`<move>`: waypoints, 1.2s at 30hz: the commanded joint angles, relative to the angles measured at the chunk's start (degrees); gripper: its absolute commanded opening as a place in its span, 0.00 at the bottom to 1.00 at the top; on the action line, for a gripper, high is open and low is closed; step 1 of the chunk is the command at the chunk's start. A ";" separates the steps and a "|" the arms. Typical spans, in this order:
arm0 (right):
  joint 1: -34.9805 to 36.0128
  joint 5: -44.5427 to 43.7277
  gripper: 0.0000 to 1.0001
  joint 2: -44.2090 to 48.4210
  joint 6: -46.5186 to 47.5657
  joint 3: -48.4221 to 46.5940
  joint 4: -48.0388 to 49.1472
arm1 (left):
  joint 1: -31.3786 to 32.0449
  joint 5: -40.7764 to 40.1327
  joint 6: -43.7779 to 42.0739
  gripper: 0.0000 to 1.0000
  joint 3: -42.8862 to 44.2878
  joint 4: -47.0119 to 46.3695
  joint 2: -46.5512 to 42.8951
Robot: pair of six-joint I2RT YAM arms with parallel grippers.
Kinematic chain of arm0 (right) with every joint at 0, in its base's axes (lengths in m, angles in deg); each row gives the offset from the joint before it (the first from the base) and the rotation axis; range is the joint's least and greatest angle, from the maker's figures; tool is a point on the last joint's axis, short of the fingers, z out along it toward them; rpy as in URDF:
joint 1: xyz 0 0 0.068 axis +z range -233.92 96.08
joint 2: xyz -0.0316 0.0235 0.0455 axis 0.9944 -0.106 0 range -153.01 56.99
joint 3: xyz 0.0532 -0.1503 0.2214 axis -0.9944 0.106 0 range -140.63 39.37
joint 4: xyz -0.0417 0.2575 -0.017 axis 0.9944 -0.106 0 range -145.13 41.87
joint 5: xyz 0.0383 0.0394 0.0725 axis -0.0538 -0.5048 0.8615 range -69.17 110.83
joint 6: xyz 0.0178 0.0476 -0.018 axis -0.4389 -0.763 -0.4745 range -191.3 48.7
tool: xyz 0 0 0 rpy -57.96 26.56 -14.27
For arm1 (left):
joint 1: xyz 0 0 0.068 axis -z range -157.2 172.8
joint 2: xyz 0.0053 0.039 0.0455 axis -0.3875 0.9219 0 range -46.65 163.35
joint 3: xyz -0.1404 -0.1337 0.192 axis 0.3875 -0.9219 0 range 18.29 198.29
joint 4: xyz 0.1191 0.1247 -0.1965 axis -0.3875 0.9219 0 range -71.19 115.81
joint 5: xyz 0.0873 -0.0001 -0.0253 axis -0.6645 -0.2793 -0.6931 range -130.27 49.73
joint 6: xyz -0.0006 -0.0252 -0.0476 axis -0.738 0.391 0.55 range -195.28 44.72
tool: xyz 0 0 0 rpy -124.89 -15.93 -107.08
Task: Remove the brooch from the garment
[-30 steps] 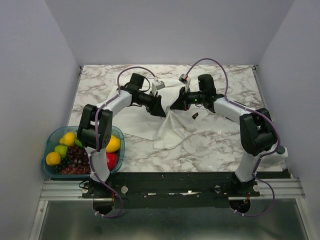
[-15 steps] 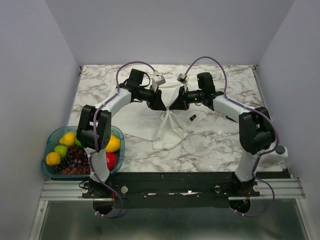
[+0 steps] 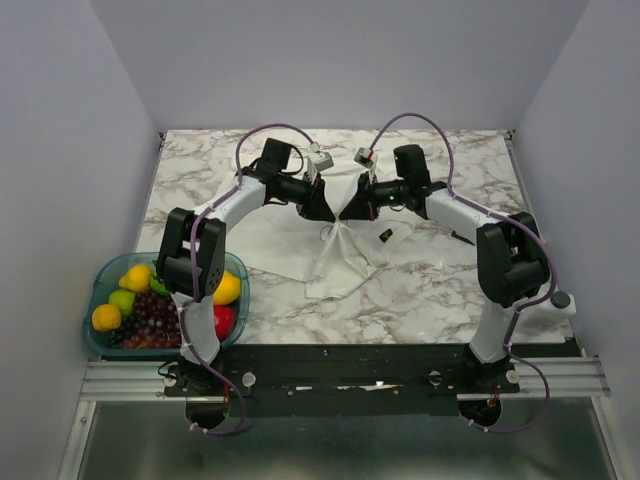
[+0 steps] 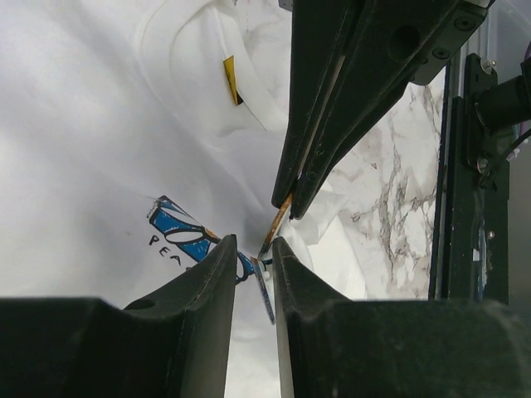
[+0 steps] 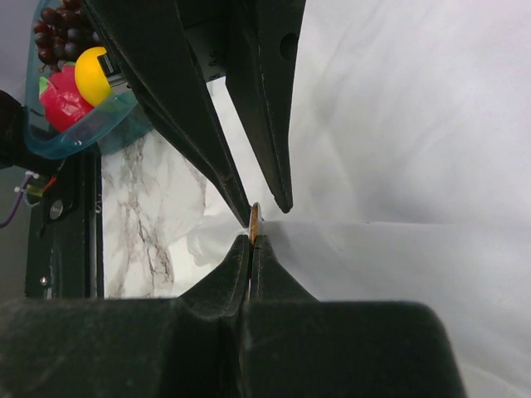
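Note:
The white garment lies spread on the marble table and rises to a peak between the two arms. My right gripper is shut on that peak, with a thin orange-edged piece in the pinch. In the left wrist view the brooch shows edge-on as a thin blue-and-white disc beside a blue print on the cloth. My left gripper straddles it from the opposite side. Its jaws are narrow but still apart, and a gap shows beside the disc. The right gripper comes down just above it.
A teal bowl of fruit sits at the table's near left corner, by the left arm's base. A small dark diamond logo shows on the cloth to the right of the grippers. Grey walls close the table on three sides.
The left gripper has moved slightly up. The left jaws have narrowed around the brooch. The right gripper stays shut.

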 commanded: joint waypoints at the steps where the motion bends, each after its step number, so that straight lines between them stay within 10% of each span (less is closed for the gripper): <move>1: 0.43 3.18 0.01 -1.08 0.04 -2.12 -1.34 | 0.84 1.62 -0.58 0.31 2.17 -1.14 0.95; 9: 0.43 3.18 0.01 -1.70 -0.23 -2.82 -1.43 | 1.20 2.93 -0.85 0.21 3.23 0.08 1.65; 13: 0.26 1.86 0.09 -1.44 -0.84 -2.82 -1.52 | 1.28 3.55 -1.55 0.00 3.23 1.23 1.74; 21: -3.87 -6.13 0.48 4.71 0.46 1.30 -1.52 | 0.93 -2.33 5.11 0.00 -3.34 -7.95 -2.63; 27: -3.96 -6.67 0.52 4.63 -2.85 3.33 -0.82 | 0.49 -3.22 24.09 0.00 -12.40 -28.88 -6.43; 36: -3.87 -2.63 0.55 1.91 -4.27 2.81 2.35 | -1.09 -0.67 32.90 0.00 -14.35 -35.77 -5.55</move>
